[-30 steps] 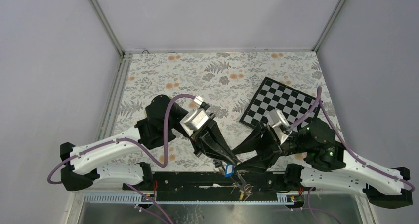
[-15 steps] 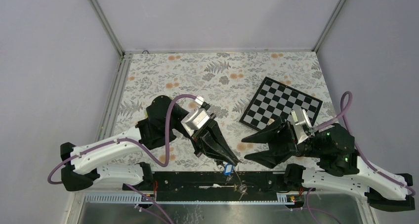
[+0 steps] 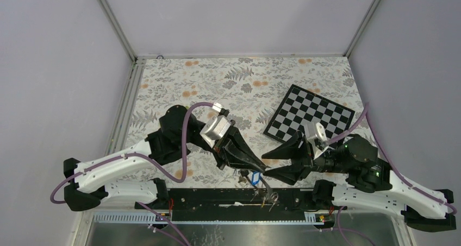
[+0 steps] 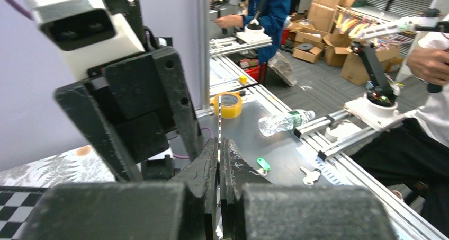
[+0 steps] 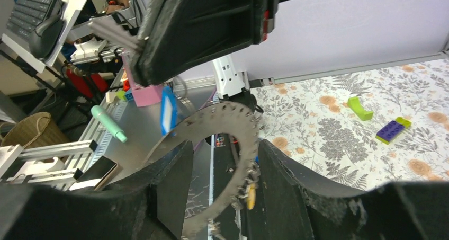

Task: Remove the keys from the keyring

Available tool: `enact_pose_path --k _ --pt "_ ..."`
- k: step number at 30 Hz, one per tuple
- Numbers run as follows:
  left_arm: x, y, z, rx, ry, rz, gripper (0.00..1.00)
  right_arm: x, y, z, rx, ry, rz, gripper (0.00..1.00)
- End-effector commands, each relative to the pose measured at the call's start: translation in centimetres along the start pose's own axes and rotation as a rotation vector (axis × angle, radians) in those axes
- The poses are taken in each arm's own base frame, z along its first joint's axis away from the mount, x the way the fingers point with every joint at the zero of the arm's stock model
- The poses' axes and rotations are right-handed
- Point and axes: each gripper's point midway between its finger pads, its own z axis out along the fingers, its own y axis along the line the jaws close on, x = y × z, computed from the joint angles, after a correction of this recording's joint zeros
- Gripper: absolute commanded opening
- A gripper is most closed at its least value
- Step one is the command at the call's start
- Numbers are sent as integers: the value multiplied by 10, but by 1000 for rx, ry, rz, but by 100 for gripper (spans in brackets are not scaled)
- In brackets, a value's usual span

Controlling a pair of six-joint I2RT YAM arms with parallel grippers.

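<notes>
Two grippers meet over the near edge of the floral-patterned table point(image 3: 190, 83), and between them the large flat grey metal keyring point(image 5: 222, 115) hangs off the surface. The left gripper point(image 4: 218, 147) is clamped flat on the ring's upper rim, so from its own wrist the ring shows only as a thin edge. The right gripper point(image 5: 223, 143) stands about half spread and holds nothing. Its two black fingers point(image 5: 169, 187) sit either side of the ring's lower half, though whether they touch it cannot be told. The small metal keys point(image 5: 249, 195), one with a yellow head, bunch at the ring's bottom rim, and a blue plastic tag point(image 5: 168, 110) hangs higher on the opposite side. The step in hand looks like singling out one key to work off. Doing it well probably means closing on one key's head rather than the ring band, with the left grip firm so the ring neither swings nor twists. Bunched keys risk being caught together.
</notes>
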Motion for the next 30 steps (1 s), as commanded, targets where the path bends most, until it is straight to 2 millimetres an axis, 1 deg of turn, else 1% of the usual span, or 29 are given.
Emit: enact_pose_path --k 1,5,8,11,13,16,18,20,22,25,27,30 --pt "-30 12 -8 -126 -87 114 0 0 12 0 -62 12 15 56" --pt "-32 18 -11 -176 -106 122 0 6 24 3 -136 51 53 54" --pt "-32 24 -12 -208 -109 121 0 8 28 12 -168 70 88 52" --pt "-31 26 -10 -210 -116 118 0 8 26 24 -170 79 108 48" --pt "-31 26 -10 -206 -119 118 0 8 20 25 -142 83 92 47" --pt "-32 23 -11 -200 -119 119 0 3 10 15 -62 69 61 49" --pt "-32 21 -13 -200 -117 119 0 -4 9 3 -38 43 42 52" --pt "-31 19 -14 -195 -114 120 0 -13 14 -9 -41 15 30 54" --pt "-30 18 -14 -191 -114 119 0 -20 23 -21 -69 -3 23 55" --pt "-28 16 -13 -173 -110 118 0 -31 30 -34 -83 -38 9 56" --pt "-27 12 -10 -138 -104 115 0 -38 21 -38 -24 -74 -9 56" --pt "-24 4 -7 -80 -87 103 0 -48 -4 -39 118 -124 -27 52"
